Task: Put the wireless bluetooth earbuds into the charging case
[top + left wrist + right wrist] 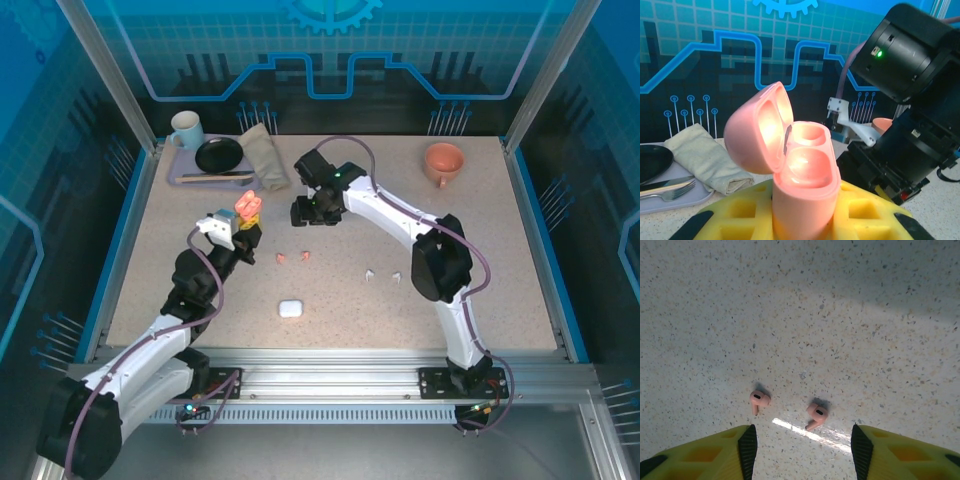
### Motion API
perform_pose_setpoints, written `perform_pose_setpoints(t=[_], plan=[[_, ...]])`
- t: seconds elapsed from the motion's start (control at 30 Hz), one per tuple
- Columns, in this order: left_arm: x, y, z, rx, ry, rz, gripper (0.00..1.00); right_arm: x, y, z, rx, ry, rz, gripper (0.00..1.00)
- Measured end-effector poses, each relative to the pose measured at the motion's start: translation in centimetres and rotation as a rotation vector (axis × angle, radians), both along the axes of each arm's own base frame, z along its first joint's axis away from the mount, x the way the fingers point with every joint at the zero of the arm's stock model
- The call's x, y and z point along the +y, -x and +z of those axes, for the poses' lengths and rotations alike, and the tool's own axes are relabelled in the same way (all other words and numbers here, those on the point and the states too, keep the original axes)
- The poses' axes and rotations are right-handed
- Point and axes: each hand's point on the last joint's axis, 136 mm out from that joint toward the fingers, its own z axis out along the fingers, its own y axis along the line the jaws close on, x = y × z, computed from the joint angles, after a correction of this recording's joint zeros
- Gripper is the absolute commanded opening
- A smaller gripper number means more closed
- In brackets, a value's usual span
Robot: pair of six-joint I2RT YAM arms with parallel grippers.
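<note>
My left gripper (240,220) (802,220) is shut on a salmon-pink charging case (802,185) (247,204), held upright above the table with its lid (757,132) swung open and both wells empty. Two salmon-pink earbuds (759,400) (816,414) (283,257) (303,256) lie on the table. My right gripper (314,210) (804,447) hovers open over them, its yellow fingers (747,445) spread to either side, touching neither. Two white earbuds (371,273) (397,277) lie further right. A closed white case (290,309) sits near the front.
At the back left a grey tray (190,177) carries a mug (186,128), a black plate (219,155) and cutlery, with a folded cloth (264,155) beside it. An orange cup (443,161) stands at the back right. Blue walls enclose the table.
</note>
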Motion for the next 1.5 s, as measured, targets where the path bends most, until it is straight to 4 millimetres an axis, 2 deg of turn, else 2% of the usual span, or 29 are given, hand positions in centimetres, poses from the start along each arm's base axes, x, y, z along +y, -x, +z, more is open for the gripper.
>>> perform_pose_setpoints(t=[0.13, 0.33, 0.43, 0.5, 0.57, 0.77, 0.83, 0.9, 0.97, 1.1, 1.3, 1.5], plan=[[-0.4, -0.3, -1.0, 0.032, -0.012, -0.018, 0.00, -1.2, -0.6, 2.2, -0.041, -0.050, 0.025, 0.55], [-1.1, -0.7, -2.0, 0.076, -0.027, -0.049, 0.00, -2.3, -0.8, 9.6, -0.183, -0.195, 0.137, 0.55], [-1.0, -0.8, -1.9, 0.074, -0.026, -0.038, 0.00, -1.8, -0.7, 11.3, -0.216, -0.222, 0.162, 0.55], [-0.6, -1.0, -1.7, 0.070, -0.024, -0.015, 0.00, -1.3, -0.4, 10.5, -0.194, -0.216, 0.155, 0.54], [-0.2, -1.2, -1.2, 0.059, -0.020, 0.009, 0.00, -0.7, -0.4, 8.8, -0.153, -0.202, 0.133, 0.53], [0.8, -1.6, 1.4, -0.001, -0.008, 0.072, 0.00, 1.8, 0.6, 0.0, 0.047, -0.119, 0.034, 0.51], [1.0, -1.6, 2.2, -0.021, -0.007, 0.084, 0.00, 2.4, 1.5, -2.4, 0.109, -0.087, 0.003, 0.51], [1.1, -1.7, 2.8, -0.035, -0.001, 0.092, 0.00, 3.2, 2.2, -3.9, 0.147, -0.061, -0.028, 0.51], [1.2, -1.7, 2.9, -0.040, 0.001, 0.100, 0.00, 4.0, 3.0, -4.6, 0.178, -0.050, -0.074, 0.51], [1.5, -1.7, 3.0, -0.044, 0.004, 0.114, 0.00, 5.2, 3.8, -4.8, 0.212, -0.059, -0.158, 0.51], [1.6, -1.8, 3.3, -0.054, 0.009, 0.123, 0.00, 6.4, 3.5, -5.0, 0.232, -0.058, -0.288, 0.51], [2.0, -1.8, 3.9, -0.076, 0.022, 0.140, 0.00, 7.0, 3.9, -7.0, 0.243, 0.014, -0.377, 0.50]])
